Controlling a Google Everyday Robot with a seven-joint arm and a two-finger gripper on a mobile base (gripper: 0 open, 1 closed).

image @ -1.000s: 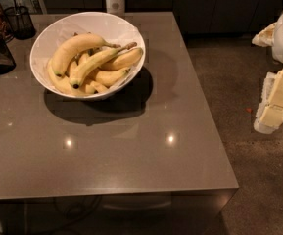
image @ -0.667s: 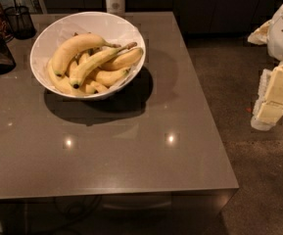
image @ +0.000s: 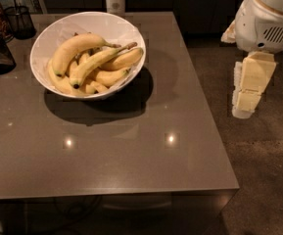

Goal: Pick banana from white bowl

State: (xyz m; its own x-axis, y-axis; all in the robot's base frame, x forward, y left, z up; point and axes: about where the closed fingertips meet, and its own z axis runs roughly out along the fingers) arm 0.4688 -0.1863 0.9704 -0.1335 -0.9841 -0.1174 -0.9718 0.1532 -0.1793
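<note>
Gripper (image: 243, 106), mid-right of frame, hangs off the table (image: 131, 155) edge. It is released, not clenched. It has edged leftward. The banana (image: 99, 61) lies untouched in the white bowl (image: 58, 29), upper left, so the approach is judged barely begun.

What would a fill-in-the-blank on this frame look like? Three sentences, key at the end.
1. The banana lies inside the ___ bowl, with other bananas.
2. The gripper hangs beside the table, above the ___.
3. In the camera view, the wire-mesh cup stands on the table toward the picture's ___ edge from the bowl.

Missing words: white; floor; left.
</note>
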